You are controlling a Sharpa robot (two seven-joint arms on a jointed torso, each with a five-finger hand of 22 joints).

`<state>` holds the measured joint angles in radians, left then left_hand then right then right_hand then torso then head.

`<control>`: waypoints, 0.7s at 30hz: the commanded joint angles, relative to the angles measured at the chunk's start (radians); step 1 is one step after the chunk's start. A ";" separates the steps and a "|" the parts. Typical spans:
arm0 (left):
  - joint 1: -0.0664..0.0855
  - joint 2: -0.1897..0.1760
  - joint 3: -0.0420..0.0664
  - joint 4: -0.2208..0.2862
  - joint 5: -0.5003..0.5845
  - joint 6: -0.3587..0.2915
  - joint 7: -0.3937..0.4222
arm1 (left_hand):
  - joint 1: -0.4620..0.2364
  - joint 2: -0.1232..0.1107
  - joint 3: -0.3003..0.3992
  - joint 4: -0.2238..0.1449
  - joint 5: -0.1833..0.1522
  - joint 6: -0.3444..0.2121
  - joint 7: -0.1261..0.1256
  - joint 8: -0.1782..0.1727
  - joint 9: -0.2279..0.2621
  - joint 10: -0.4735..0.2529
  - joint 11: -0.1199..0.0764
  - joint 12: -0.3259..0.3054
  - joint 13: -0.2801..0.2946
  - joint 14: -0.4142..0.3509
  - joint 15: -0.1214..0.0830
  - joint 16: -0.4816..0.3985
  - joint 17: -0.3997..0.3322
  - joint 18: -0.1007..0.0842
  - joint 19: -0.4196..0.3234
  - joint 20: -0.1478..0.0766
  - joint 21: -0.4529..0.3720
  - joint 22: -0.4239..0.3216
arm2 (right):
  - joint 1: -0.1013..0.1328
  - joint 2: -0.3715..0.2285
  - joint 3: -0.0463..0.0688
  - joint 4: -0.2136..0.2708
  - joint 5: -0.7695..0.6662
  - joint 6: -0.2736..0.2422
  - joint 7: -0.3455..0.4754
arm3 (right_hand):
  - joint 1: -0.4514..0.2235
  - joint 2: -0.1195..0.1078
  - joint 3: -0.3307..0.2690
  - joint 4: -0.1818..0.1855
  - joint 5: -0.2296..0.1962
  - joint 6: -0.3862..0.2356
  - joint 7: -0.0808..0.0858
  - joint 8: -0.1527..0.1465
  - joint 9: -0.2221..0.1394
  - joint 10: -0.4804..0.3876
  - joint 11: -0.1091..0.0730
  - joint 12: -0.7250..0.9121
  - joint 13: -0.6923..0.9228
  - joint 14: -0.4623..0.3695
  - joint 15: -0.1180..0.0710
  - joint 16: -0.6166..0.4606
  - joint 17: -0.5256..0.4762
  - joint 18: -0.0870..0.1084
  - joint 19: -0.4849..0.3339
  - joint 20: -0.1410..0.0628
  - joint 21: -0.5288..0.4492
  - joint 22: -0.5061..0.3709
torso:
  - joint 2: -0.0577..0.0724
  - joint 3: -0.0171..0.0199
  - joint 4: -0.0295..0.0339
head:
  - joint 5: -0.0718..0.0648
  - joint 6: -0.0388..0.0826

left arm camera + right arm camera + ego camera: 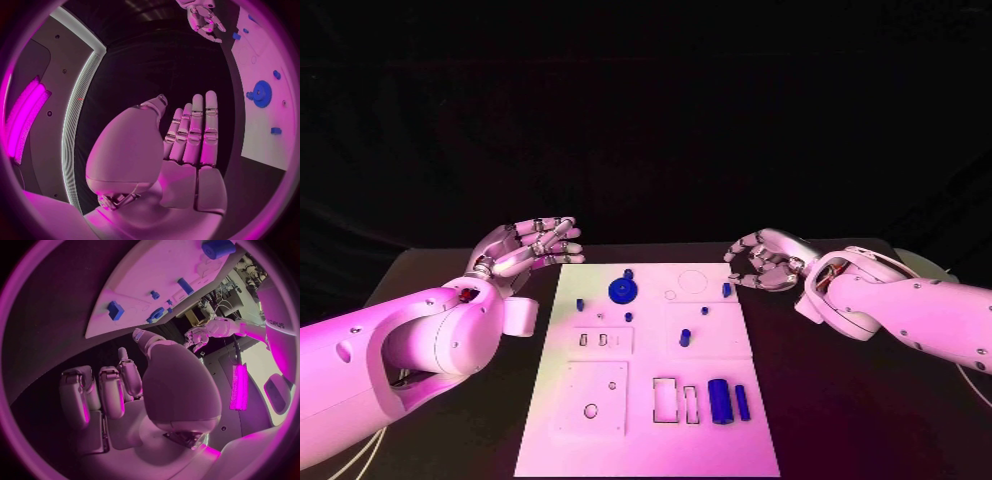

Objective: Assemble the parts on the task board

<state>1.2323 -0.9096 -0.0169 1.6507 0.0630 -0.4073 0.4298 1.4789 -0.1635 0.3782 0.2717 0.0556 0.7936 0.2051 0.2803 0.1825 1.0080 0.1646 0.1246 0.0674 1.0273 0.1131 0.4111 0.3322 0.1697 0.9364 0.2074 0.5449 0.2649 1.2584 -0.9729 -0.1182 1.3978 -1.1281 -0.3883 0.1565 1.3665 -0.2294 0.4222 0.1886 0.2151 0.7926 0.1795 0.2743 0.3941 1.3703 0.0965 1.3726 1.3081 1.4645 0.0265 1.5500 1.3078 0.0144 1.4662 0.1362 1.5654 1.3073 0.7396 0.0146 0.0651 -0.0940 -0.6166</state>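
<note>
We see left hand (pixel 531 243) beside task board (pixel 589 440) far-left corner, fingers apart, empty. Right hand (pixel 764 260) off far-right corner, fingers curled, holding nothing. Gear (pixel 623 291), pegs loose on board. Risk, we judge: curled fingers knocking small parts on approach.

One task board (pixel 589 440). Two hands: left hand (pixel 538 243), right hand (pixel 764 262). One blue gear (pixel 623 291). Two blue cylinders (pixel 720 400). Perhaps five small blue pegs (pixel 685 338).
</note>
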 commanded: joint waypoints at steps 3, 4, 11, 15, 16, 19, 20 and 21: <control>0.001 0.002 0.000 0.000 -0.005 0.024 0.004 | 0.008 -0.001 0.006 0.000 -0.003 -0.005 0.018 -0.005 -0.001 0.001 0.004 -0.006 -0.001 -0.006 -0.002 -0.001 0.001 0.011 -0.003 -0.002 0.003 0.001 | -0.018 0.000 0.000 -0.010 0.018 0.044 0.024 | 0.006 -0.001 -0.002 -0.005 0.011 -0.006 0.005 -0.010 -0.002 -0.011 0.002 -0.006 0.024 0.093 -0.001 0.004 0.206 -0.011 0.096 -0.004 -0.002 0.255 | -0.001 -0.0030 0.0004 | 0.001 -0.006; 0.001 0.002 0.000 0.000 -0.005 0.025 0.004 | 0.008 -0.001 0.006 0.000 -0.003 -0.005 0.018 -0.005 -0.001 0.001 0.004 -0.006 -0.001 -0.006 -0.002 -0.001 0.001 0.011 -0.003 -0.002 0.003 0.001 | -0.021 0.000 0.000 -0.011 0.018 0.046 0.023 | 0.005 -0.002 -0.003 -0.004 0.013 -0.007 0.005 -0.011 -0.003 -0.012 0.002 -0.007 0.023 0.093 -0.001 0.004 0.207 -0.011 0.096 -0.004 -0.003 0.254 | -0.001 -0.0026 0.0004 | 0.001 -0.006; 0.001 0.001 0.000 0.000 -0.005 0.025 0.003 | 0.008 -0.001 0.006 0.000 -0.003 -0.005 0.018 -0.005 -0.001 0.001 0.004 -0.006 -0.001 -0.006 -0.002 -0.001 0.001 0.011 -0.003 -0.002 0.003 0.001 | -0.036 0.002 -0.001 -0.020 0.014 0.055 0.011 | -0.007 -0.009 -0.016 0.002 0.017 -0.016 0.008 -0.019 -0.006 -0.018 0.005 -0.012 0.018 0.093 0.002 0.004 0.208 -0.011 0.095 -0.002 -0.004 0.253 | -0.002 -0.0033 -0.0001 | 0.001 -0.010; 0.001 0.000 0.000 0.000 -0.005 0.025 0.003 | 0.008 -0.001 0.006 0.000 -0.003 -0.005 0.018 -0.005 -0.001 0.001 0.004 -0.006 -0.001 -0.006 -0.002 -0.001 0.001 0.011 -0.003 -0.002 0.003 0.001 | -0.041 0.010 -0.001 -0.028 0.007 0.053 0.001 | -0.009 -0.009 -0.018 0.004 0.018 -0.017 0.008 -0.021 -0.006 -0.019 0.006 -0.012 0.017 0.093 0.002 0.004 0.208 -0.011 0.095 -0.001 -0.004 0.253 | -0.002 -0.0033 -0.0003 | 0.001 -0.011; 0.001 0.000 0.000 0.000 -0.005 0.025 0.003 | 0.008 -0.001 0.006 0.000 -0.003 -0.005 0.018 -0.005 -0.001 0.001 0.004 -0.006 -0.001 -0.006 -0.002 -0.001 0.001 0.011 -0.003 -0.002 0.003 0.001 | -0.043 0.013 -0.001 -0.031 0.005 0.053 -0.002 | -0.011 -0.010 -0.021 0.005 0.018 -0.019 0.008 -0.022 -0.007 -0.019 0.006 -0.012 0.017 0.093 0.003 0.004 0.208 -0.011 0.095 -0.001 -0.003 0.254 | -0.001 -0.0033 -0.0002 | 0.001 -0.012; 0.001 -0.001 0.000 0.000 -0.005 0.025 0.003 | 0.008 -0.001 0.006 0.000 -0.003 -0.005 0.018 -0.005 -0.001 0.001 0.004 -0.006 -0.001 -0.006 -0.002 -0.001 0.001 0.011 -0.003 -0.002 0.003 0.001 | -0.046 0.021 -0.001 -0.039 0.000 0.051 -0.008 | -0.012 -0.009 -0.021 0.005 0.018 -0.019 0.009 -0.022 -0.007 -0.018 0.006 -0.011 0.018 0.093 0.003 0.005 0.208 -0.011 0.095 -0.001 -0.003 0.254 | -0.001 -0.0029 0.0004 | 0.002 -0.014; 0.001 -0.001 0.000 0.000 -0.005 0.025 0.003 | 0.008 -0.001 0.006 0.000 -0.003 -0.005 0.018 -0.005 -0.001 0.001 0.004 -0.006 -0.001 -0.006 -0.002 -0.001 0.001 0.011 -0.003 -0.002 0.003 0.001 | -0.048 0.025 -0.001 -0.043 -0.003 0.051 -0.011 | -0.012 -0.009 -0.021 0.005 0.018 -0.019 0.009 -0.022 -0.007 -0.018 0.006 -0.011 0.018 0.093 0.003 0.005 0.208 -0.011 0.095 -0.001 -0.003 0.254 | -0.002 -0.0027 0.0008 | 0.003 -0.014; 0.001 -0.001 0.000 0.000 -0.005 0.025 0.003 | 0.008 -0.001 0.006 0.000 -0.003 -0.005 0.018 -0.005 -0.001 0.001 0.004 -0.006 -0.001 -0.006 -0.002 -0.001 0.001 0.011 -0.003 -0.002 0.003 0.001 | -0.049 0.030 -0.001 -0.047 -0.004 0.051 -0.013 | -0.012 -0.009 -0.021 0.005 0.018 -0.019 0.009 -0.022 -0.007 -0.018 0.006 -0.011 0.018 0.093 0.003 0.004 0.208 -0.011 0.095 -0.001 -0.003 0.254 | -0.002 -0.0031 0.0010 | 0.003 -0.015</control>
<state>1.2322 -0.9113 -0.0172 1.6492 0.0629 -0.4015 0.4273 1.4788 -0.1635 0.3782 0.2717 0.0556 0.7936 0.2051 0.2803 0.1820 1.0081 0.1646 0.1246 0.0674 1.0273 0.1130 0.4111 0.3320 0.1697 0.9363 0.2074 0.5449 0.2647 1.2116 -0.9479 -0.1186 1.3546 -1.1166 -0.3539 0.1569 1.3598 -0.2360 0.4053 0.1943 0.2267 0.7815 0.1904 0.2550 0.3886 1.3559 0.1038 1.3646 1.3079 1.4646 0.0265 1.5499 1.3076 0.0144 1.4662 0.1362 1.5654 1.3079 0.7379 0.0113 0.0651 -0.0920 -0.6299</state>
